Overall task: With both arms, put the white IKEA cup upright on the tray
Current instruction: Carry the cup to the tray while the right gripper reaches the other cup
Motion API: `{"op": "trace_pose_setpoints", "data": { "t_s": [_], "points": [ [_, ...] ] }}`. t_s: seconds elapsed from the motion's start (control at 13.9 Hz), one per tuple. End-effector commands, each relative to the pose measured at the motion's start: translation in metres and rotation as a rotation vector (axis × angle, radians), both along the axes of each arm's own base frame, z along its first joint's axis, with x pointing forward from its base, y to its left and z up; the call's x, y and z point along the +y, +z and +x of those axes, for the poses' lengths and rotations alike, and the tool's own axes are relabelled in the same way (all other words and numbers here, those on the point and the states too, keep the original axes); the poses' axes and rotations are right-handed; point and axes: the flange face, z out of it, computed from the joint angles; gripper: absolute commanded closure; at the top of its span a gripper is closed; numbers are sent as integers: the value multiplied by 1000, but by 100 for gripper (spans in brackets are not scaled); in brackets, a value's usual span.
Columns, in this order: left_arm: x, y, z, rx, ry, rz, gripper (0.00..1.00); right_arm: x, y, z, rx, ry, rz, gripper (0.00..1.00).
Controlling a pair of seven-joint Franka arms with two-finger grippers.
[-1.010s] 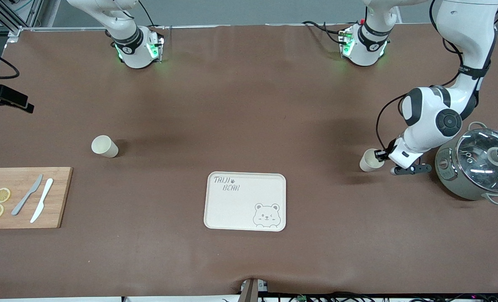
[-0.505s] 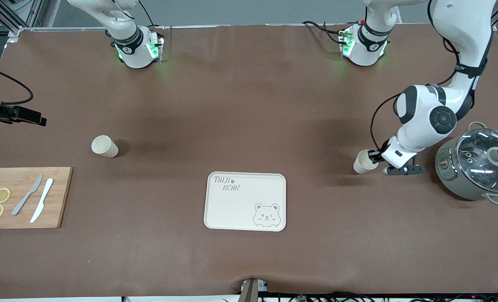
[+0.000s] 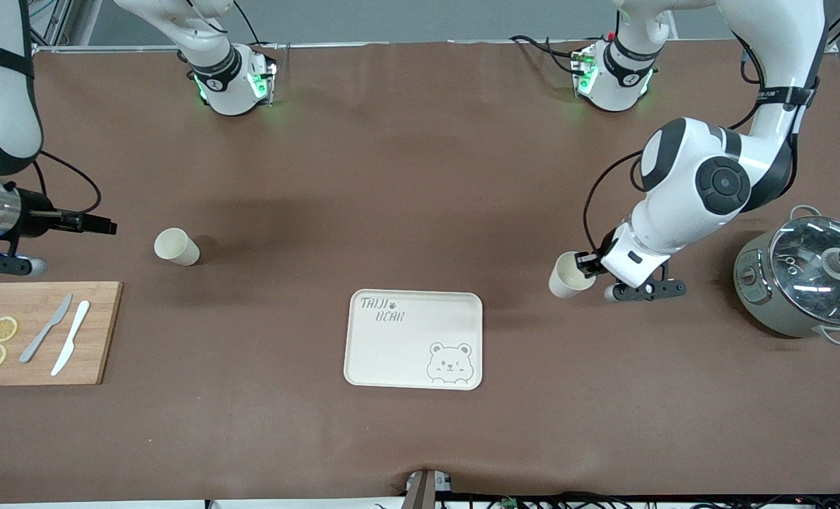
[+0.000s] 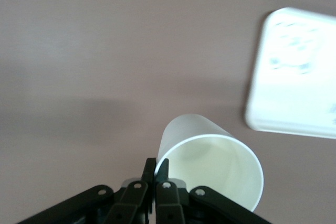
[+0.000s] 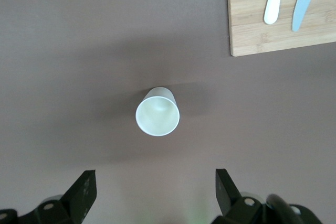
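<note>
The cream tray (image 3: 392, 353) with bear drawing lies near the table's middle; it shows blurred in the left wrist view (image 4: 294, 77). My left gripper (image 3: 588, 264) is shut on the rim of a white cup (image 3: 565, 276), one finger inside and one outside (image 4: 156, 169). The cup (image 4: 210, 156) is about upright, over the table beside the tray toward the left arm's end. A second white cup (image 3: 176, 247) stands upright toward the right arm's end. My right gripper (image 3: 105, 226) is open, apart from that cup (image 5: 157, 113), and faces its mouth (image 5: 155, 198).
A wooden cutting board (image 3: 95, 332) with lemon slices and two knives lies at the right arm's end, nearer the front camera than the second cup; it also shows in the right wrist view (image 5: 247, 30). A grey pot (image 3: 766, 304) with a glass lid stands at the left arm's end.
My left gripper has carried its cup away from the pot toward the tray. My right arm has swung in from the table's end toward the second cup.
</note>
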Motion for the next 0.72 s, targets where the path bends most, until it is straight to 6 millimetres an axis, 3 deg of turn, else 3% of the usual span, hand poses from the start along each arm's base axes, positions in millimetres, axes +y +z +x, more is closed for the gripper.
{"op": "trace_pose_setpoints", "data": {
  "t_s": [0.0, 0.14, 0.43, 0.65],
  "points": [
    [-45, -2, 29, 35, 39, -88, 100, -1, -37, -23, -29, -6, 3, 0],
    [-67, -15, 42, 60, 92, -106, 100, 4, -64, -32, -24, -1, 3, 0],
    [-140, -44, 48, 122, 230, -125, 100, 3, -116, -57, -51, -2, -4, 0],
    [-174, -86, 42, 142, 264, -78, 100, 3, -138, -68, -85, -7, -12, 3]
  ]
}}
